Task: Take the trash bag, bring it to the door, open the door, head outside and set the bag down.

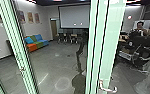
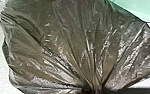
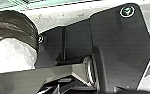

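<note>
A door with pale green framing [image 1: 111, 32] and a metal lever handle [image 1: 108, 88] stands close on the right of the head view. In the left wrist view the dark, translucent trash bag [image 2: 63, 45] spreads large, its folds drawn together at the left gripper [image 2: 91, 90], which is shut on the gathered plastic. The right wrist view has part of the trash bag [image 3: 18, 25] beside the robot's dark base plate. How the right gripper stands cannot be made out.
Another green frame [image 1: 18, 47] rises at the left. Beyond the glass are a colourful sofa [image 1: 36, 43], a projection screen [image 1: 74, 17] and several chairs. A person [image 1: 140, 26] is at the right, behind dark equipment [image 1: 143, 42].
</note>
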`<state>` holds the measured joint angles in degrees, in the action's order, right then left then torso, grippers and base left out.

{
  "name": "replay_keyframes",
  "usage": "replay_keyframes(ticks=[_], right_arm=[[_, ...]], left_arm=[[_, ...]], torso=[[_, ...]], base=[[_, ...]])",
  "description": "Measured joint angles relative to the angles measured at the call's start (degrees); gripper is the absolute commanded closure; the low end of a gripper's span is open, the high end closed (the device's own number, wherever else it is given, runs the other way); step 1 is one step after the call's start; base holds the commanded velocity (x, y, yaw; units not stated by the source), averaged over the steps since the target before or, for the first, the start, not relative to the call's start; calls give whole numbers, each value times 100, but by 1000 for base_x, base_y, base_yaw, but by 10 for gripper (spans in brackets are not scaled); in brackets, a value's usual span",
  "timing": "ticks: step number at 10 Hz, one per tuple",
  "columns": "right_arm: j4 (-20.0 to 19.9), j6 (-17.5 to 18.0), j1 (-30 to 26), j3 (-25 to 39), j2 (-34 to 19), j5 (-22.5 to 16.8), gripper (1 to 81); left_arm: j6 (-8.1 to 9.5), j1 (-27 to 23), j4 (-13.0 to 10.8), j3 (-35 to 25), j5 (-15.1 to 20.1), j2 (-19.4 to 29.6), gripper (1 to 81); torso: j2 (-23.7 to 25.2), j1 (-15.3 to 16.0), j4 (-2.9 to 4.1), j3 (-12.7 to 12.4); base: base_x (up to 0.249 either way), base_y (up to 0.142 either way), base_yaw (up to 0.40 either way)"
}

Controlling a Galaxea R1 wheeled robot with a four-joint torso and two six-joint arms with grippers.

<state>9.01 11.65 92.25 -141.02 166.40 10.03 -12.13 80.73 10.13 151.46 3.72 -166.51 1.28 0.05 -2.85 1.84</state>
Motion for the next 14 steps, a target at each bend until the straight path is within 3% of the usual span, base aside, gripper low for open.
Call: replay_keyframes(ticks=[6,11,14], right_arm=[[-4,0,28,80,-24,2,10],[-4,-22,32,781,-386,10,10],[-22,-28,63,1575,-741,51,10]], left_arm=[[21,-11,9,4,16,2,811],[21,-7,4,-2,60,9,811],[39,30,4,-193,149,196,811]], torso=[[0,-2,0,0],[0,-2,0,0],[0,-2,0,0]], base=[[0,0,0],[0,0,0],[0,0,0]])
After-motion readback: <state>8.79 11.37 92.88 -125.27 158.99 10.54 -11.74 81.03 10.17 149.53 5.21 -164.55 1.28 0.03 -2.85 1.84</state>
